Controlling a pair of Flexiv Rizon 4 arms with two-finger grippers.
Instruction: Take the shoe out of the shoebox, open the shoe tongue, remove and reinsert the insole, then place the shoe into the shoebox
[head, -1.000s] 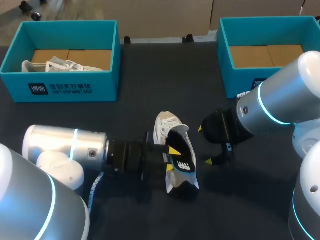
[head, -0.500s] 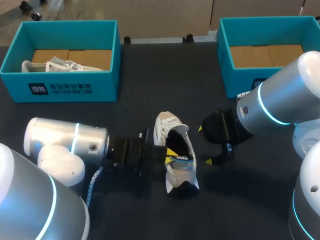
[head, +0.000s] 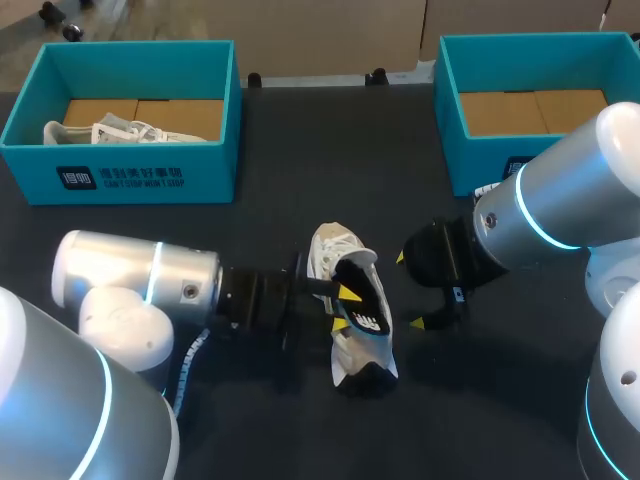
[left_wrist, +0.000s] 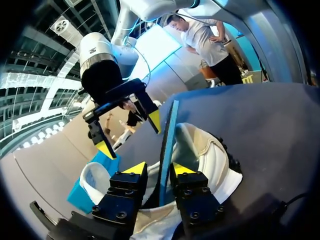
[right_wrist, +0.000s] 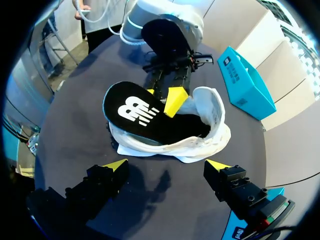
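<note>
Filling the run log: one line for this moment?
left hand shut on insole | insole partly in shoe | right hand open beside shoe

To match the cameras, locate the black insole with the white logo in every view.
Head view: black insole mid-table, between the left gripper tips.
Left wrist view: insole edge-on between own fingers.
Right wrist view: insole ahead of the right gripper.
Shared landmark: the white fabric shoe beneath it.

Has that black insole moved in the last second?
Yes: held by the left claw, the insole has slid slightly farther into the white shoe, which stayed put.
</note>
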